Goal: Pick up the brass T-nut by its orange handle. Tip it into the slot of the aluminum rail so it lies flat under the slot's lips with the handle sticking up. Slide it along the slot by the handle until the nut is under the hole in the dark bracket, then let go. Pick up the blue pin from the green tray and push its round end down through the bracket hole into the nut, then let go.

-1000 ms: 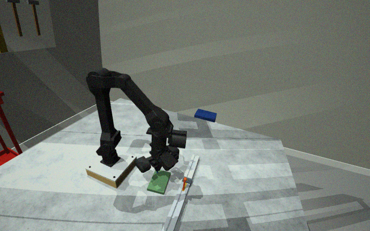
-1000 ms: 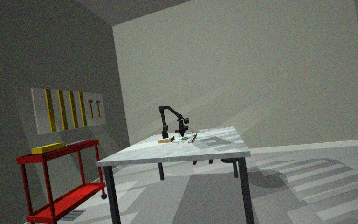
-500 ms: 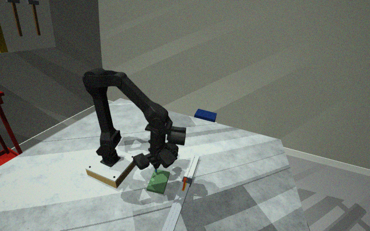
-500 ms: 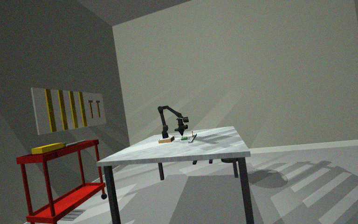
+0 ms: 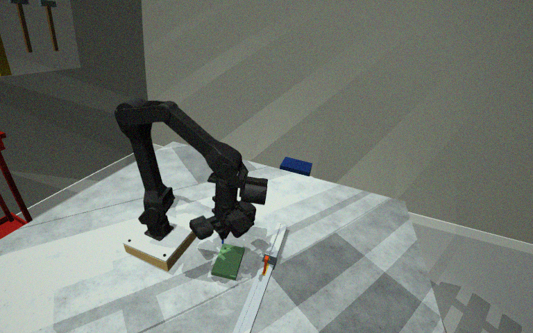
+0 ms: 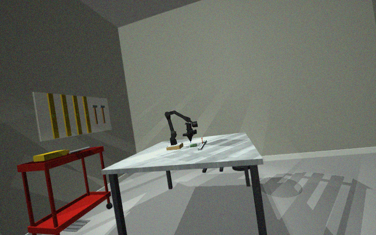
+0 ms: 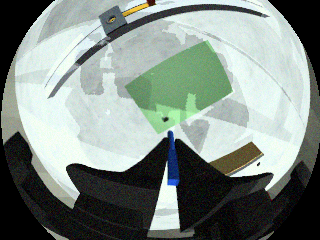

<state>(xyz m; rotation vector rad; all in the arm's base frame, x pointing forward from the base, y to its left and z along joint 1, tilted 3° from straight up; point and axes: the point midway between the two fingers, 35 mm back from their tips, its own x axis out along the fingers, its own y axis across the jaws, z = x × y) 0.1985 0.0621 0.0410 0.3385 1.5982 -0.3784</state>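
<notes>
Wrist view: the gripper [image 5: 223,237] [image 6: 190,140] [image 7: 171,143] is closed on the blue pin [image 5: 223,241] [image 7: 173,162], so a slight tilt in that narrow pinch could make its end catch the rim of the bracket [image 5: 270,259] [image 7: 113,20] hole. A nut sitting off-centre below could block it too. The pin points down between the fingertips, its lower end just beyond them, near the tray's [image 5: 227,262] [image 6: 193,145] [image 7: 182,85] hole.

Brkt [image 5: 270,259] [image 7: 112,20] w/ orange hdl [image 5: 265,265] [image 6: 202,140] blocks rail.

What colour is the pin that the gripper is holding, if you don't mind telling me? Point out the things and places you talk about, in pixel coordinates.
The pin [image 5: 223,241] [image 7: 172,162] is blue, seen best in the wrist view.
</notes>
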